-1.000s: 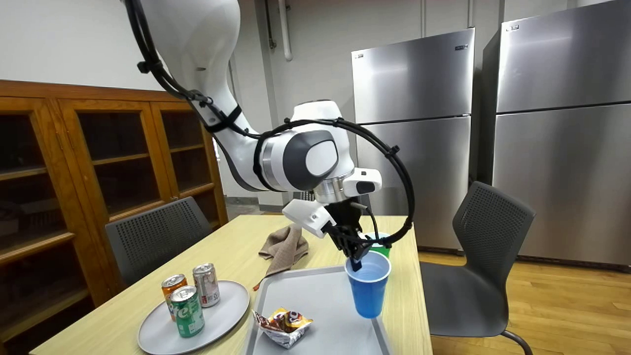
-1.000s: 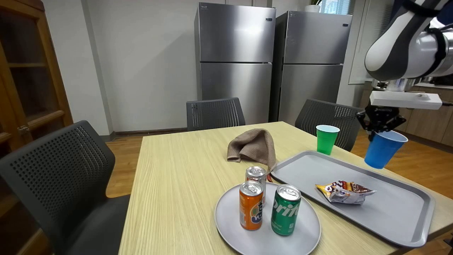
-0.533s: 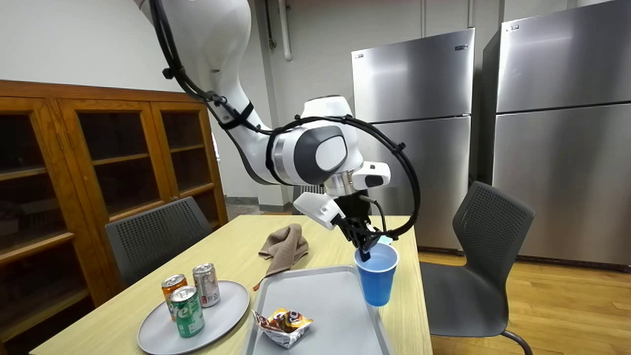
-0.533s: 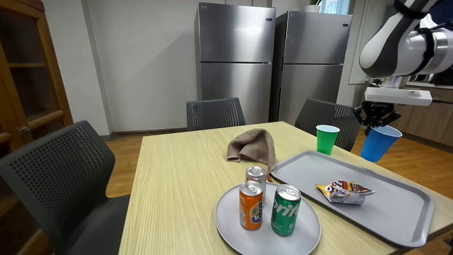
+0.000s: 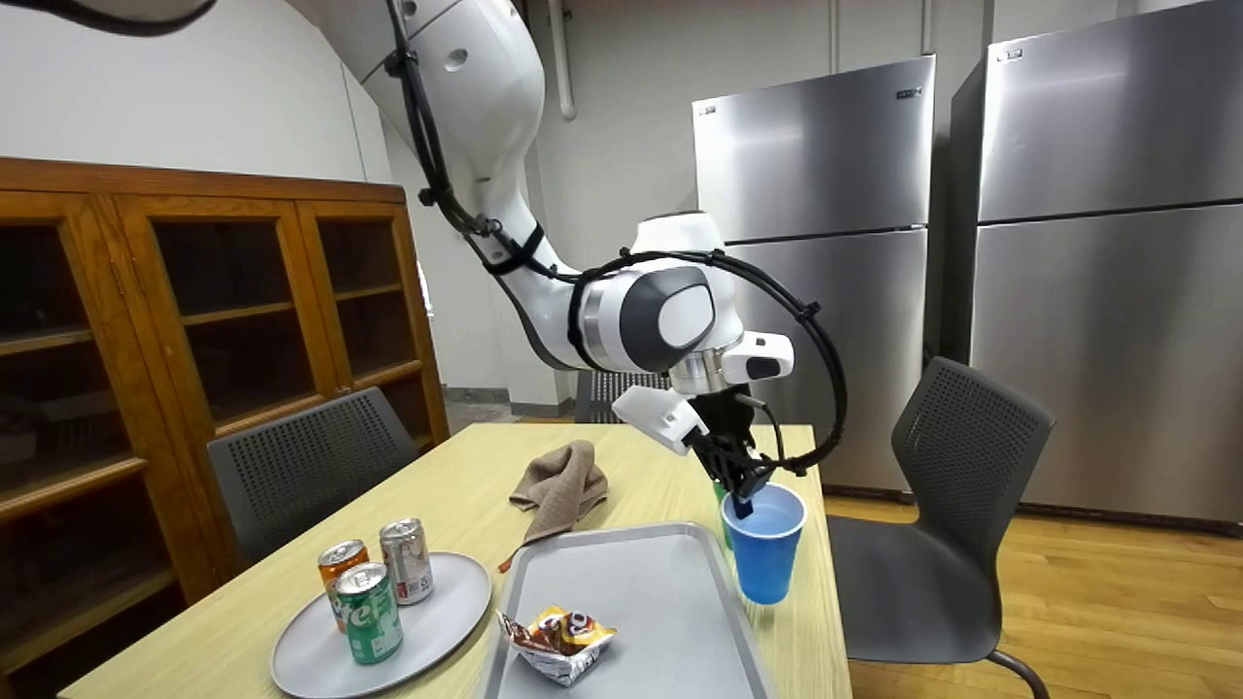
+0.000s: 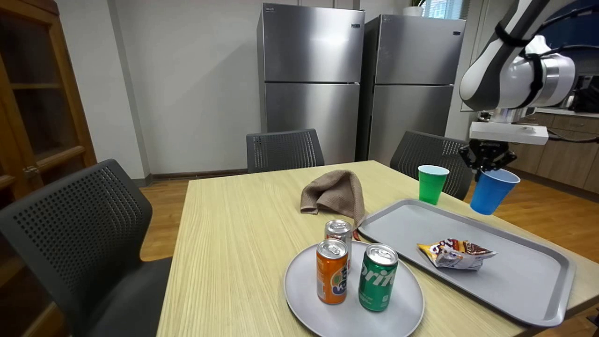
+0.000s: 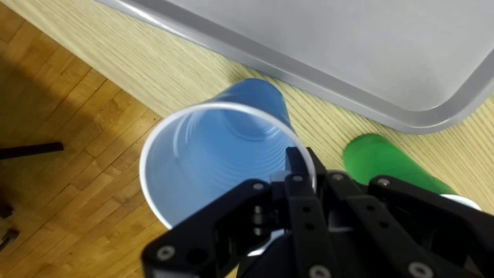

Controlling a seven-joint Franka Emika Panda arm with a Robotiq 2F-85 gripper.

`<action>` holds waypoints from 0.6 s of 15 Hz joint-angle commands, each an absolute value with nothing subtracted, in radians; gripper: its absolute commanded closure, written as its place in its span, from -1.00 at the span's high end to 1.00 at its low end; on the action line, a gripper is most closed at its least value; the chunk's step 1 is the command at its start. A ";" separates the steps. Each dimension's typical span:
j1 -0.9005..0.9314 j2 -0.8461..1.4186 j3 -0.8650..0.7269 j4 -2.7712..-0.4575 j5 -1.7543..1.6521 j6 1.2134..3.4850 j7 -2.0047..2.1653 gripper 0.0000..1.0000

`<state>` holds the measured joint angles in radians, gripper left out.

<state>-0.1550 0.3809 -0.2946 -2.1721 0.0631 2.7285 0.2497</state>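
My gripper [image 7: 304, 156] is shut on the rim of a blue cup [image 7: 231, 146], with one fingertip inside the cup and one outside. In both exterior views the blue cup [image 5: 767, 549] leans a little, mouth up. Its inside looks bare in the wrist view. The cup's base shows over the strip of table between the grey tray [image 7: 347, 46] and the table edge; whether it touches the wood I cannot tell. Close by stands a green cup [image 6: 431, 186], near the tray's corner. In an exterior view this green cup [image 5: 723, 505] is mostly hidden behind the gripper and blue cup.
On the tray lies a snack bag [image 6: 456, 255]. A round plate [image 6: 299, 285] bears an orange can [image 6: 332, 276], a green can [image 6: 378, 281] and a silver can [image 6: 338, 228]. A brown cloth [image 5: 563, 490] lies beside the tray. Chairs, one at right [image 5: 952, 524], surround the table.
With the blue cup in its grip, my gripper has travelled along the table edge towards the green cup, rising slightly at first. The items on the tray and plate stay put.
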 commanded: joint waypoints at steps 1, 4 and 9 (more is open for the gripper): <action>-0.191 0.460 -0.268 -2.057 0.090 2.653 0.240 -0.98; -0.196 0.502 -0.267 -2.006 0.091 2.623 0.242 -0.98; -0.196 0.550 -0.267 -1.949 0.085 2.592 0.246 -0.98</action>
<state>-0.1709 0.5188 -0.2906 -2.0112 0.0736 2.6457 0.2498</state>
